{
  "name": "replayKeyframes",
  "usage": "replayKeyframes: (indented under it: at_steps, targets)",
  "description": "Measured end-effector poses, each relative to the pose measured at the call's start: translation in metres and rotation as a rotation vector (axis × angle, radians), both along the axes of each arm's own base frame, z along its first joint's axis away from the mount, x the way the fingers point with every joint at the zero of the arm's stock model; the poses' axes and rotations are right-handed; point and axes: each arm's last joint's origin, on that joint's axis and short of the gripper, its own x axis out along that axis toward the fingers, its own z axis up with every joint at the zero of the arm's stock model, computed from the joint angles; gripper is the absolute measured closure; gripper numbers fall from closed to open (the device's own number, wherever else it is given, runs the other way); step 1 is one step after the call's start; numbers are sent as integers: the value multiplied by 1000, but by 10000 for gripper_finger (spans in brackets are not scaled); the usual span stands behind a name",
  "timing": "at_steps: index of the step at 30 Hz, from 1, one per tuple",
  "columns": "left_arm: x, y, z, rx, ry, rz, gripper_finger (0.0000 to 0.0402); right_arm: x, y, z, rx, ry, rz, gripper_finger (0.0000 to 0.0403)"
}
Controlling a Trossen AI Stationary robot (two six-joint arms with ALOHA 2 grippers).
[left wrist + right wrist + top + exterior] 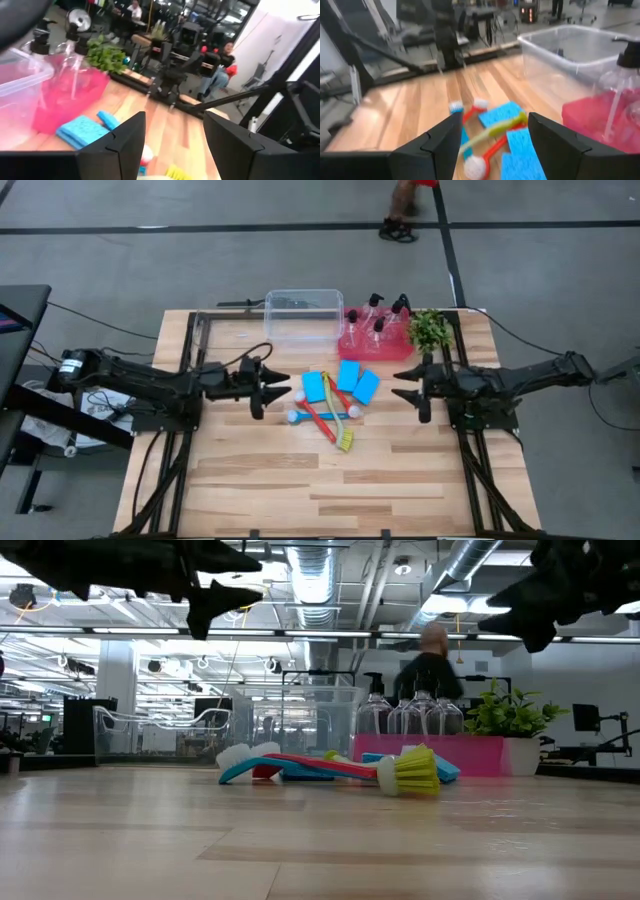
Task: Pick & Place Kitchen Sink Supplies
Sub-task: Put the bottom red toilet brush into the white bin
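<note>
Three blue sponges [348, 382] lie flat on the table's middle, with the red, blue and yellow-green brushes [325, 418] crossed beside them; they also show in the right wrist view [495, 127]. Several clear pump bottles [378, 320] stand in the red tray [355, 345]. My left gripper [278, 387] is open, raised above the table left of the sponges. My right gripper [403, 383] is open, raised to their right. Both are empty.
A clear plastic tub [303, 315] stands at the far middle, left of the red tray. A small green plant [430, 330] stands right of the tray. A person [432, 665] shows beyond the table's far edge. Bare wood lies toward the near edge.
</note>
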Motion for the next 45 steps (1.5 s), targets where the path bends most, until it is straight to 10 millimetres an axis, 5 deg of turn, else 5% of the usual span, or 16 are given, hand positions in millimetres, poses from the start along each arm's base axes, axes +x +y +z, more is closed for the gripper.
replayKeyframes:
  at_steps: [9,17,33,45]
  targets:
    - [24,20,-8,2,109,-29,199,13,3,-15,6,162,18,182]
    - [54,20,-29,184,234,-107,199,23,5,-30,-7,278,19,182]
    - [57,2,-60,464,428,-243,233,30,9,-44,44,366,5,182]
    - [69,-4,-95,478,514,-252,235,33,9,-49,38,403,4,182]
